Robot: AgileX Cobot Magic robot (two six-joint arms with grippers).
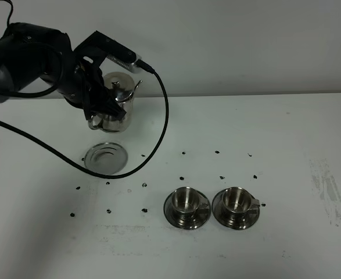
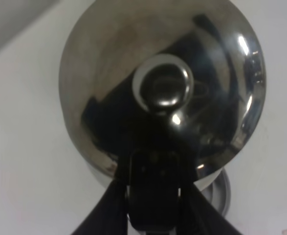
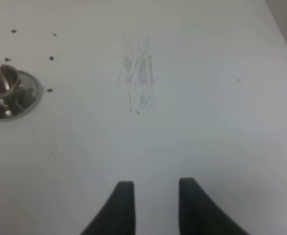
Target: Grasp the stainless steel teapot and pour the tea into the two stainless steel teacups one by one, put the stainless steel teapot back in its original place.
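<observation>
Teapot (image 1: 121, 96), exterior high: handle was clamped in left gripper (image 1: 99, 114), held aloft near dish (image 1: 106, 157), well apart from nearer teacup (image 1: 186, 200). Left wrist: knob (image 2: 165, 89) faced camera, pot apparently upright; advisable to carry level, tipping only once spout reached that cup's rim. Right wrist: right gripper (image 3: 153, 200) stood parted, empty.

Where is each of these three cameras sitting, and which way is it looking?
Exterior high: high above the table, looking down on the teapot, round dish and two teacups; the left arm and left gripper show.
Left wrist: on the left arm, looking straight down on the teapot; the gripper, gripping the teapot, shows.
Right wrist: on the right arm, looking across the table past the open right gripper; one teacup at the edge.
Shared: teapot and dish in exterior and left wrist; scuff mark in exterior and right wrist.
</observation>
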